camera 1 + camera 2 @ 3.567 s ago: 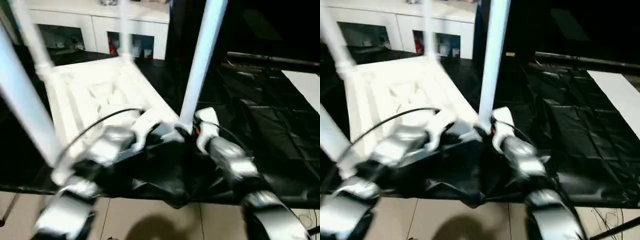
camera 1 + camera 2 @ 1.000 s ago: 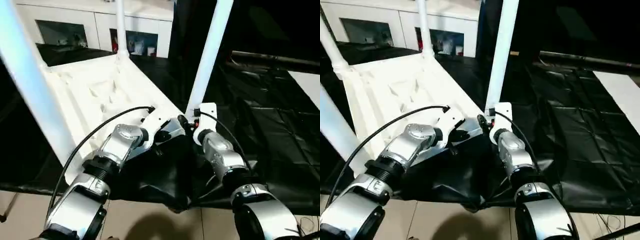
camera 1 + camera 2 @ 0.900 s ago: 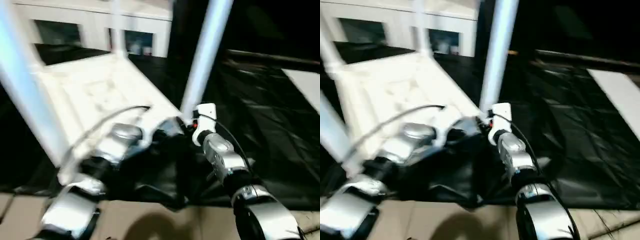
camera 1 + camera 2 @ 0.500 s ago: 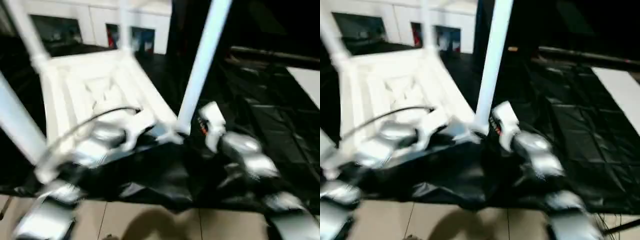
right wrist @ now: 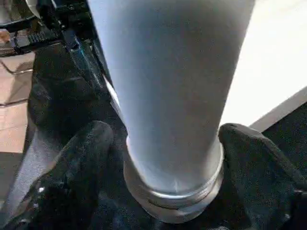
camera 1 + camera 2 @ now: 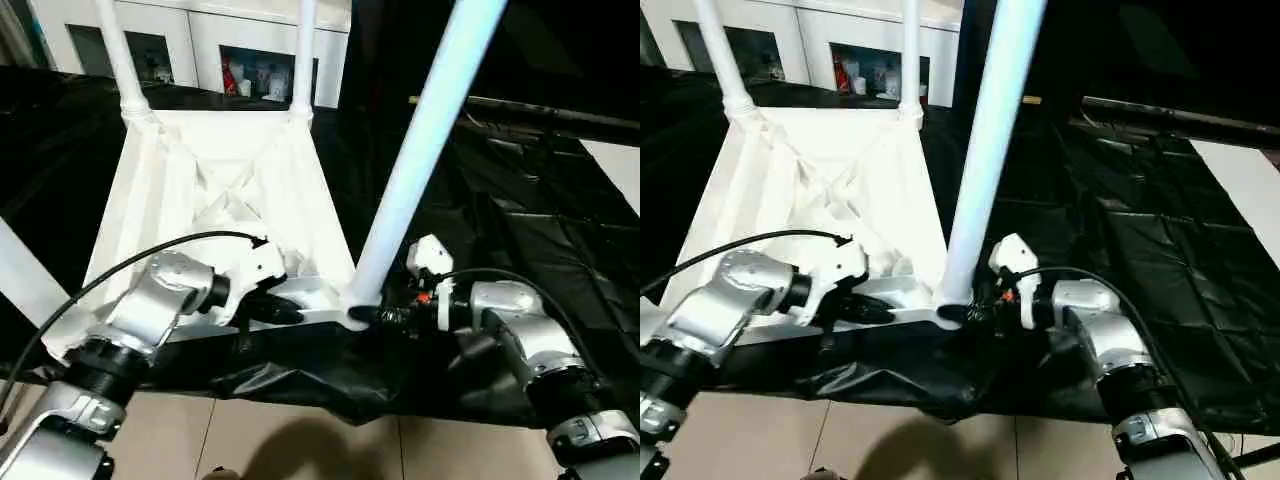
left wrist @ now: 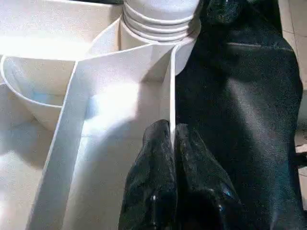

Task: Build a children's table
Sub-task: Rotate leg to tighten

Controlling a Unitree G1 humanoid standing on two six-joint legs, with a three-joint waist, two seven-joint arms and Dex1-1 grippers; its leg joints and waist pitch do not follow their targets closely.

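The children's table lies upside down on the black-sheeted worktable, its top's ribbed white underside facing up. Two legs stand in the far corner sockets, a third rises at the near left, and the near right leg stands in its socket. My left gripper is at the front rim, with its fingers shut on the thin rim wall beside that socket. My right gripper reaches in from the right, one finger on each side of the near right leg's base.
The worktable's front edge runs just below my grippers, with tiled floor beyond it. White cabinets stand behind the table. A flat white board lies at the far right, and a dark rod lies at the back right.
The view has swung and steadied. My right forearm now comes at the leg base from the right side instead of from the front. My left gripper stays at the front rim.
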